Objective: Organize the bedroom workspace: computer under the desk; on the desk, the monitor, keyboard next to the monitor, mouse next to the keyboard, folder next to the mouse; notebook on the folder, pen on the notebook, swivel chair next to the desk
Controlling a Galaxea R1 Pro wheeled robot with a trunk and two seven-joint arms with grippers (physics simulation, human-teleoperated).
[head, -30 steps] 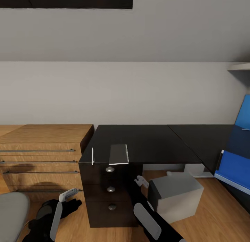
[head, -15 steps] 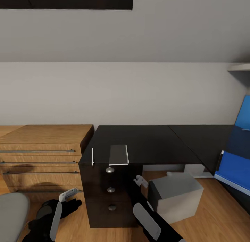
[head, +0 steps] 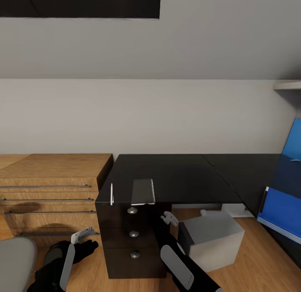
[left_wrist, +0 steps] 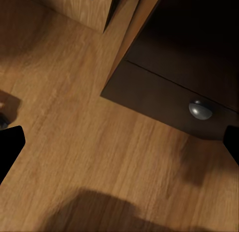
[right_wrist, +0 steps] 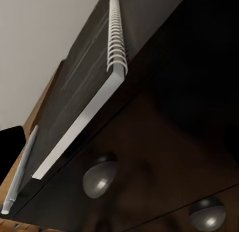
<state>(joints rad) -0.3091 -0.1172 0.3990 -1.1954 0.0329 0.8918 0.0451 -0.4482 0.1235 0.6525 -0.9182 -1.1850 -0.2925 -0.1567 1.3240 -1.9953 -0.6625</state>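
Notebook (grey, spiral-bound) lies beside pen on desk; both jaws' gaps unreadable.

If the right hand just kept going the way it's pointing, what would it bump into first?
Most likely the desk's drawer front just under the top edge, near the upper round knob. The right hand aims up at that dark face, with the notebook lying above it. Depth is hard to judge.

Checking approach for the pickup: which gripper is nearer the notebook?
Right. The right gripper sits just below the desk edge, close under the notebook. The left gripper hangs lower, off toward the wooden drawer chest.
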